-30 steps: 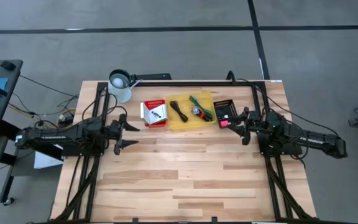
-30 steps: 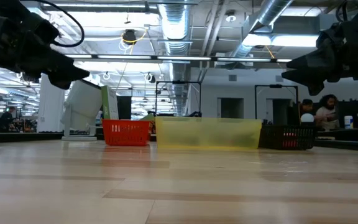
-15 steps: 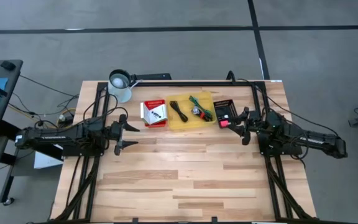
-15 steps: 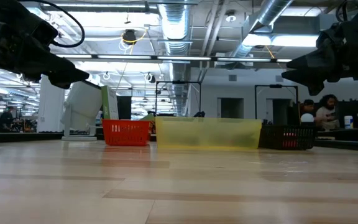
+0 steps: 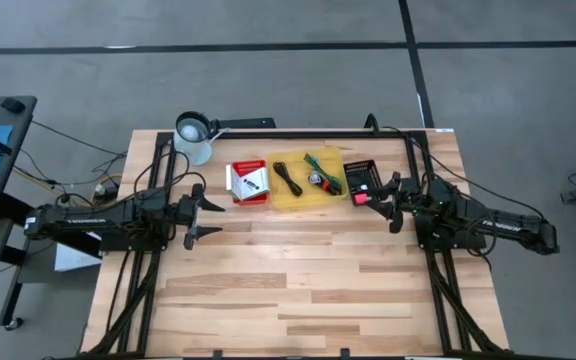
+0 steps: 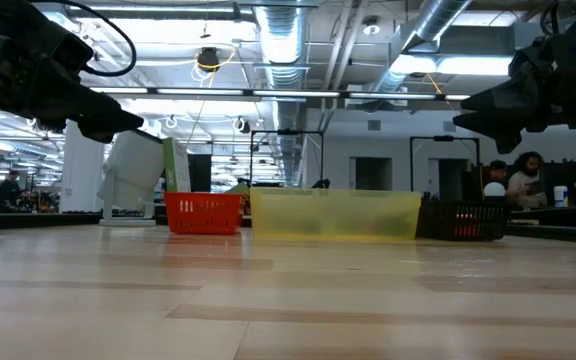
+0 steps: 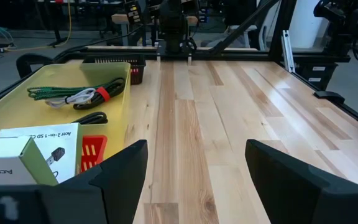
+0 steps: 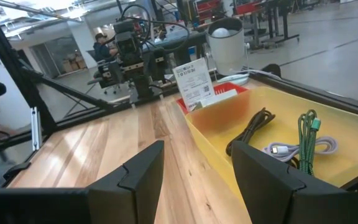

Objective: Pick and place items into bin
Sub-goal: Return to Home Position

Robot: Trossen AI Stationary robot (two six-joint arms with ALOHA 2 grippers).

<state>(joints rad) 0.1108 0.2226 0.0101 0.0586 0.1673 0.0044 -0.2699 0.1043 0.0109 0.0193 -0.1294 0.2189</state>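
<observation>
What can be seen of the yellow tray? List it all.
The yellow tray is a shallow, rectangular, translucent, plastic-looking bin. It sits flat on the table at its far middle, between the red basket and black basket, close beside both. Inside lie a black cord, a green cable and a pale cable. The left end effector and right end effector hang open, clear of it.

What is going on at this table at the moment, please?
Nothing is being handled. Both arms hang over the table with open, empty grippers: the left gripper near the red bin, the right gripper beside the black bin. A black cord and a green cable lie in the yellow bin between them. White boxes stand in the red bin.
</observation>
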